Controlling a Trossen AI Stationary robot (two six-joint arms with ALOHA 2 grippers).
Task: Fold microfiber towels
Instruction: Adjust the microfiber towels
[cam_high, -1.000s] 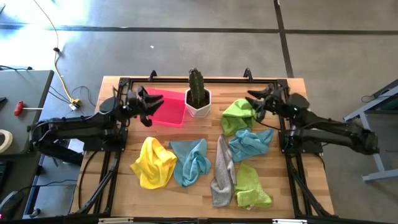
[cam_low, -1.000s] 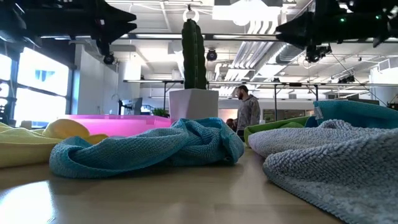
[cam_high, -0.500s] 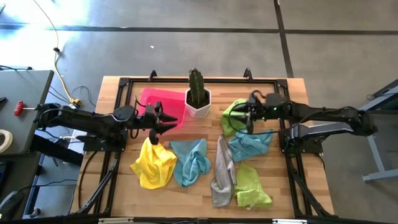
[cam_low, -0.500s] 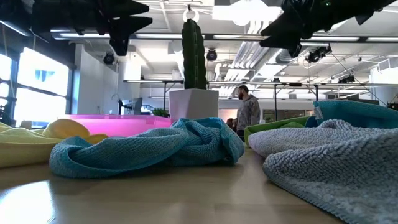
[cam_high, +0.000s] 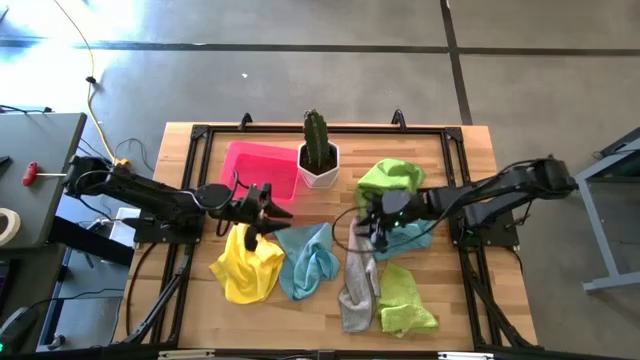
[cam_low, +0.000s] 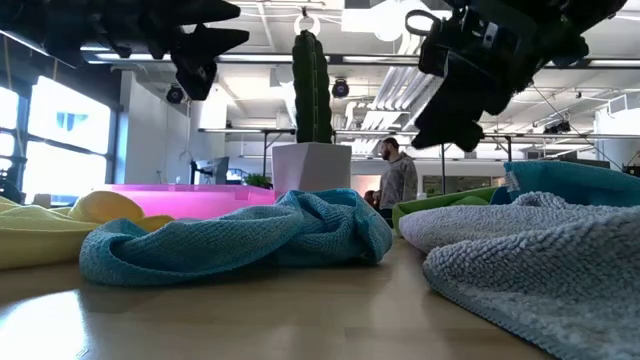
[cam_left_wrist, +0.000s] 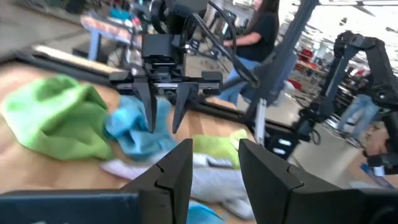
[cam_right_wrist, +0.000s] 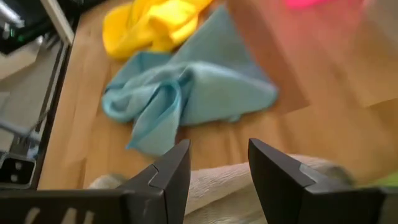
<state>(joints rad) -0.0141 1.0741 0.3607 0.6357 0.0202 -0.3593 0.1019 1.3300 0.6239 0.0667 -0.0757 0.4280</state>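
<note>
Towels lie crumpled and unfolded across the wooden desk (cam_high: 460, 140), so the work looks to be at its first reach: both arms are stretched toward the middle with nothing picked up. The left end effector (cam_high: 268, 208) hangs with its fingers apart and empty, just above the upper edge of the yellow towel (cam_high: 245, 262), with the light blue towel (cam_high: 308, 260) just beside it toward the centre and the pink tray (cam_high: 262, 168) close behind. The right end effector (cam_high: 368, 222) also stands open and empty, over the top end of the grey towel (cam_high: 357, 280); a second light blue towel (cam_high: 405, 232) lies under its wrist, one lime green towel (cam_high: 385, 182) sits behind it and another lime green towel (cam_high: 405, 300) lies beyond the grey one, toward the front edge. The next move probably calls for each end effector to drop onto a corner or hem and pull one towel flat. Open room is scarce: the towels touch or overlap, the two end effectors face each other closely, and the potted cactus (cam_high: 318, 155) stands between and behind them. Bare wood shows mainly along the sides and along the front edge.
</note>
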